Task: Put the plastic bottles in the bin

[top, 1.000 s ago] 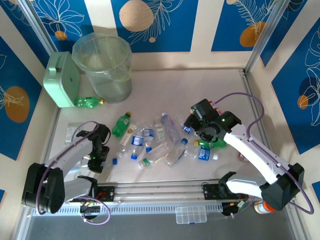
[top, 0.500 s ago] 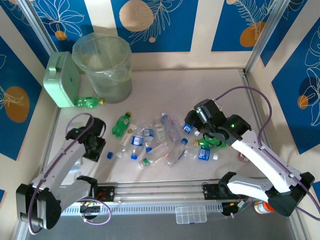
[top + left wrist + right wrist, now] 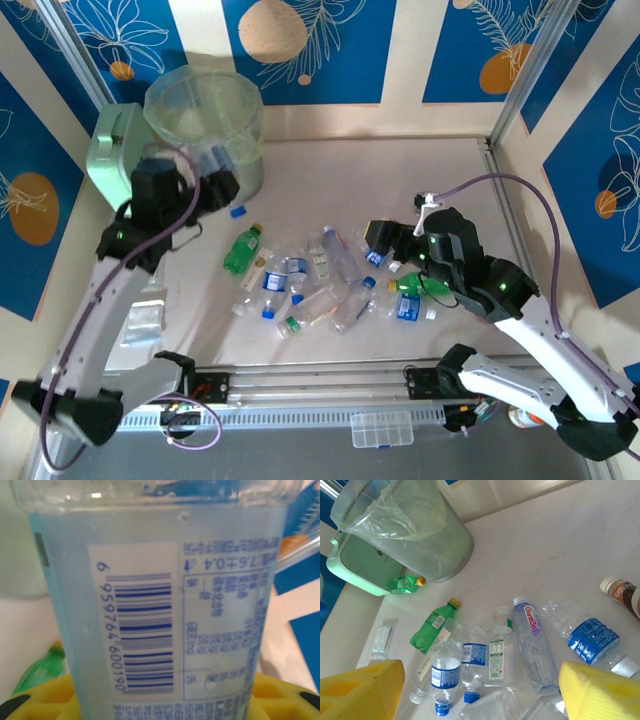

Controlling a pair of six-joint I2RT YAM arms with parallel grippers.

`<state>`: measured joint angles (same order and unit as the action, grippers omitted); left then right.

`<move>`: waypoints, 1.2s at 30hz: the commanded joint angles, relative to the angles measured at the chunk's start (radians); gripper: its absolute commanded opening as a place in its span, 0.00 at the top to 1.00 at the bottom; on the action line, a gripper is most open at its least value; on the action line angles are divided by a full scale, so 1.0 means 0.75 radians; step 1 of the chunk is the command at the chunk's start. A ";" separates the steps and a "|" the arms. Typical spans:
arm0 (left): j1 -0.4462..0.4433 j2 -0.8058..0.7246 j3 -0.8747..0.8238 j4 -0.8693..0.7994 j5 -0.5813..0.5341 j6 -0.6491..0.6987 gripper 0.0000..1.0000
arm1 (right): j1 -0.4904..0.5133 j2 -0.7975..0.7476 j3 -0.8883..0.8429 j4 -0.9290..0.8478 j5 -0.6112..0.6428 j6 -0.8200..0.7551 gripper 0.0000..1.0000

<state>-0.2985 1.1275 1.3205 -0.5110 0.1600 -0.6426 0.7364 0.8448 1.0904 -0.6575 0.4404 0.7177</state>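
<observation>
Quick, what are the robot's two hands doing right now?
Left gripper: closed, holding a clear bottle with a blue-printed label.
Right gripper: open, holding nothing.

Left gripper extended far-left, jaws clamped, right gripper mid-table, jaws apart

One tall round translucent pale-green plastic bin and one mint-green boxy container. One clear blue-labelled plastic bottle between the left jaws. Ahead of or beneath the right jaws: roughly nine loose clear plastic bottles, three green plastic bottles, one brownish bottle.
</observation>
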 commanded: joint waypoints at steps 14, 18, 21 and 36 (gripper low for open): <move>0.216 1.086 1.297 -0.249 -0.321 -0.508 1.00 | -0.016 -0.071 0.057 -0.097 0.012 -0.058 0.19; 0.257 1.221 1.349 -0.301 -0.323 -0.688 1.00 | -0.019 -0.083 0.044 -0.127 0.041 -0.059 0.19; 0.288 1.301 1.348 -0.297 -0.257 -0.743 1.00 | -0.019 -0.081 0.038 -0.128 0.047 -0.057 0.19; 0.296 1.538 1.425 -0.355 -0.172 -0.843 0.61 | -0.025 -0.033 -0.030 -0.100 0.050 -0.025 0.19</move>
<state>-0.0822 2.2669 2.3493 -0.7490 0.0078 -1.2373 0.7231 0.8246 1.0706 -0.7418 0.4641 0.6884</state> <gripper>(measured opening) 0.497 0.812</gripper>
